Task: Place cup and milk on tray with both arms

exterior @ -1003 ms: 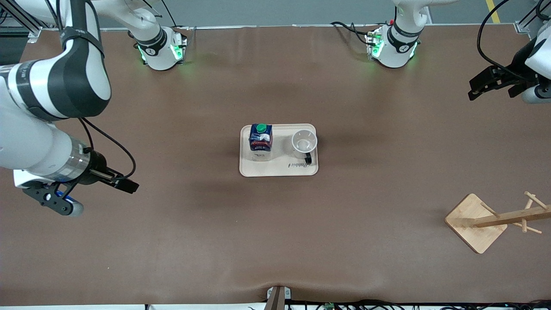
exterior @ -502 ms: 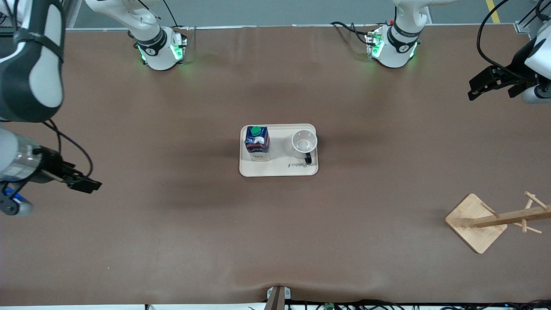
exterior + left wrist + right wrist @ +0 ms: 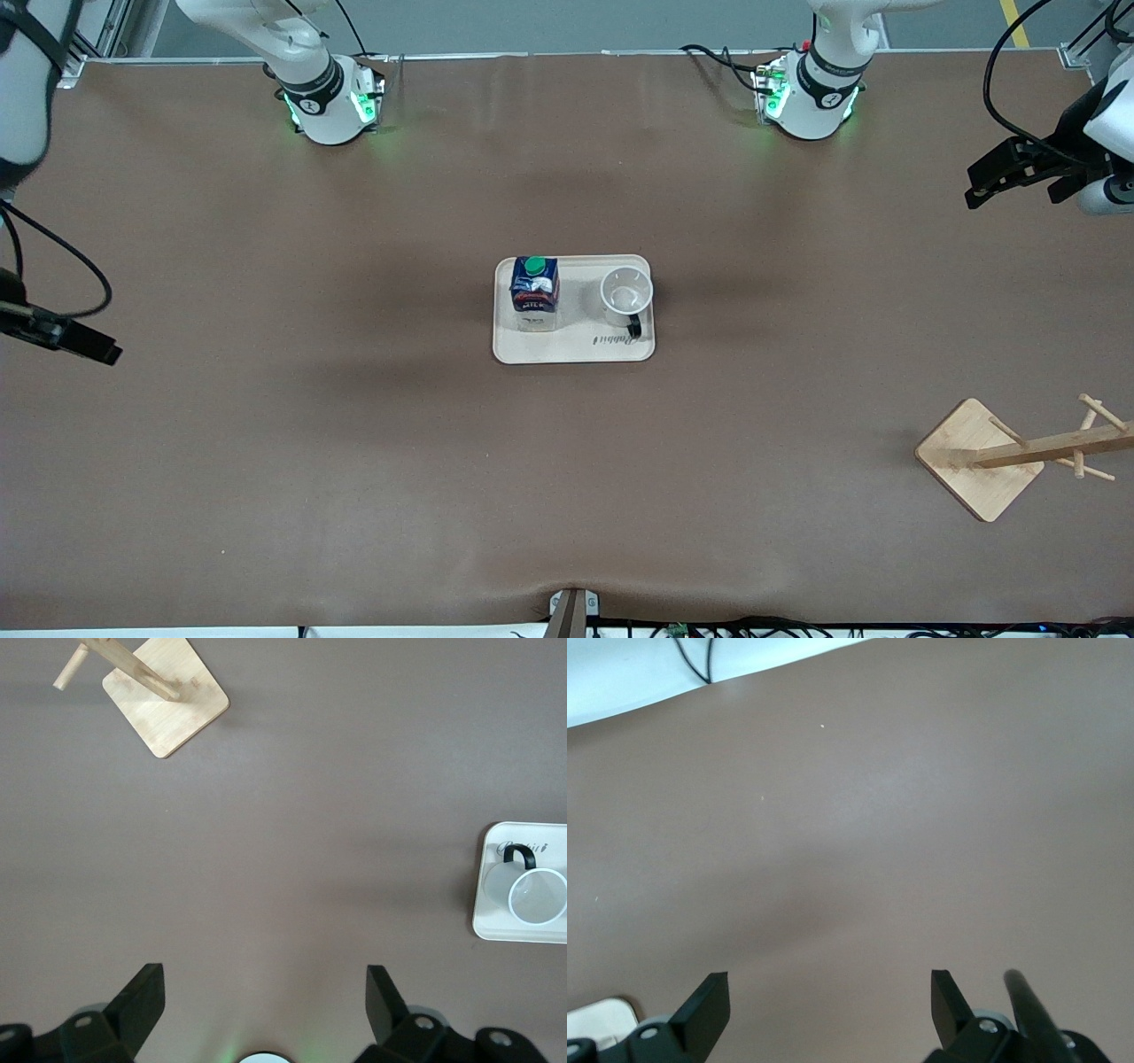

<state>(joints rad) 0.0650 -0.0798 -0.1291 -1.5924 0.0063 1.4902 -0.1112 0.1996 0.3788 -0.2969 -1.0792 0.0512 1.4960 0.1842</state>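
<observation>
The cream tray (image 3: 573,350) lies at the table's middle. On it stand the milk (image 3: 534,288), a dark blue carton with a green cap, toward the right arm's end, and the white cup (image 3: 626,292) with its black handle, toward the left arm's end. Part of the tray (image 3: 496,926) and the cup (image 3: 536,895) also show in the left wrist view. My left gripper (image 3: 263,992) hangs open and empty over bare table at the left arm's end. My right gripper (image 3: 830,997) is open and empty over bare table at the right arm's end, at the front view's edge.
A wooden rack with pegs stands upright on its square base (image 3: 979,461) nearer the front camera at the left arm's end, and its base (image 3: 166,695) shows in the left wrist view. The table edge and a cable (image 3: 700,665) show in the right wrist view.
My right arm has drawn back from the tray toward its own end of the table, its gripper partly leaving the front view. The left arm has stayed still.
</observation>
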